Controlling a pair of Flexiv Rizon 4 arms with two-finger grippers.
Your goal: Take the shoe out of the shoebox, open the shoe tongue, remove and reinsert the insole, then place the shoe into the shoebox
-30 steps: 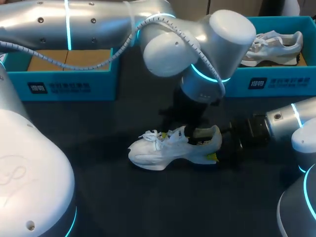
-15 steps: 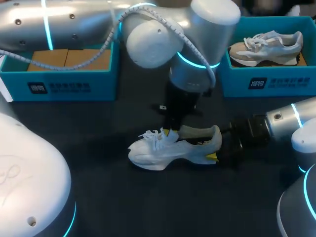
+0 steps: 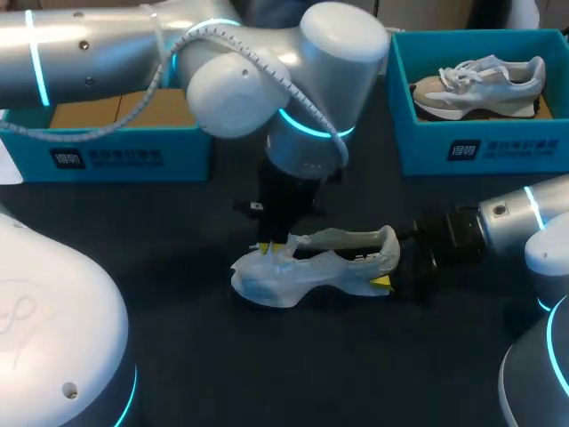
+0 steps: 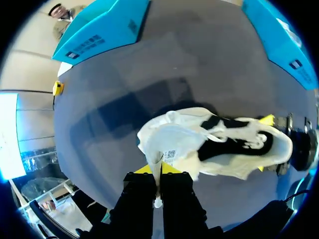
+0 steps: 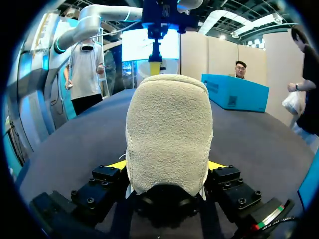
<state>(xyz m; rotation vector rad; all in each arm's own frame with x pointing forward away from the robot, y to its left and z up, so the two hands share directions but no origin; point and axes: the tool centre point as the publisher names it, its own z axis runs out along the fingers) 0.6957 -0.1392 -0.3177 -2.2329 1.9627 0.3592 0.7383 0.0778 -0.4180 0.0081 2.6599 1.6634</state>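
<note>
A white shoe [image 3: 302, 277] lies on its sole on the dark table, toe to the left. My left gripper [image 3: 276, 245] comes down over the laces and is shut on the thin white tongue [image 4: 167, 144], which is drawn toward the toe. In the left wrist view the left gripper [image 4: 159, 172] pinches the tongue's edge, and the shoe [image 4: 234, 149] shows its dark opening beyond. My right gripper [image 3: 387, 271] is at the heel. In the right wrist view the padded heel [image 5: 168, 129] fills the space between the right gripper's [image 5: 167, 167] fingers, which press on both its sides.
A teal shoebox [image 3: 471, 151] at the back right holds a second, grey-and-white shoe [image 3: 480, 84]. Another teal box [image 3: 116, 156] at the back left has cardboard inside. The left arm's big elbow [image 3: 293, 80] hangs over the table's middle.
My left gripper closed on the tongue and moved left toward the toe, folding the tongue and laces forward. The right gripper and the shoe stayed in place.
</note>
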